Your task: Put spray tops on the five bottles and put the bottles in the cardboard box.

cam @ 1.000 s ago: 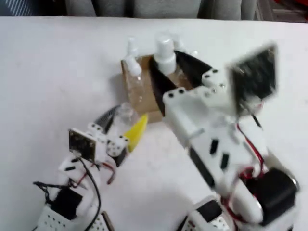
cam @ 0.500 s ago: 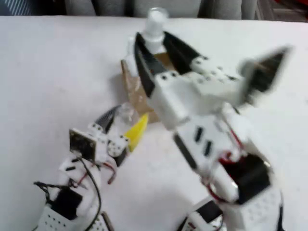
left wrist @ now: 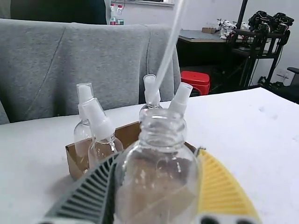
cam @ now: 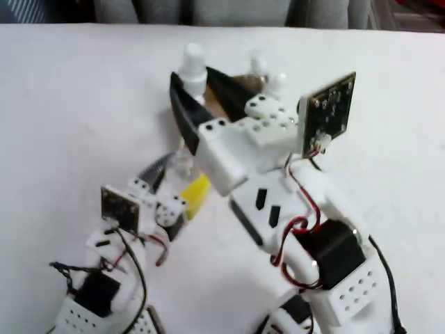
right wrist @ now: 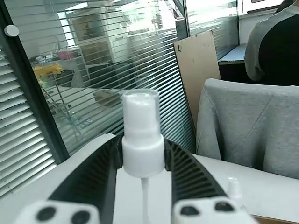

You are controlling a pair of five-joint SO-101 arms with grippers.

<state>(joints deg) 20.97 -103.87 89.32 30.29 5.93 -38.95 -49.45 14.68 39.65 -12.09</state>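
Observation:
A clear bottle (left wrist: 156, 172) with an open neck stands upright, my left gripper (left wrist: 156, 189) shut on it between a grey and a yellow finger; from above, that bottle (cam: 182, 165) sits just in front of the cardboard box (cam: 224, 104). My right gripper (cam: 193, 75) holds a white spray top (cam: 193, 61) between black fingers, up over the box's left end. The spray top (right wrist: 141, 140) hangs upright with its thin tube (left wrist: 167, 51) slanting down to just above the held bottle's neck. Several capped bottles (left wrist: 98, 135) stand in the box (left wrist: 74, 156).
The right arm's white body (cam: 264, 181) covers most of the box and the table's middle. White tabletop (cam: 83, 104) lies open to the left and far right. A grey sofa back (left wrist: 70, 65) runs behind the table's far edge.
The right arm has swung the spray top from above the box leftward toward the held bottle, and its wrist has turned. The left arm and its bottle have stayed put.

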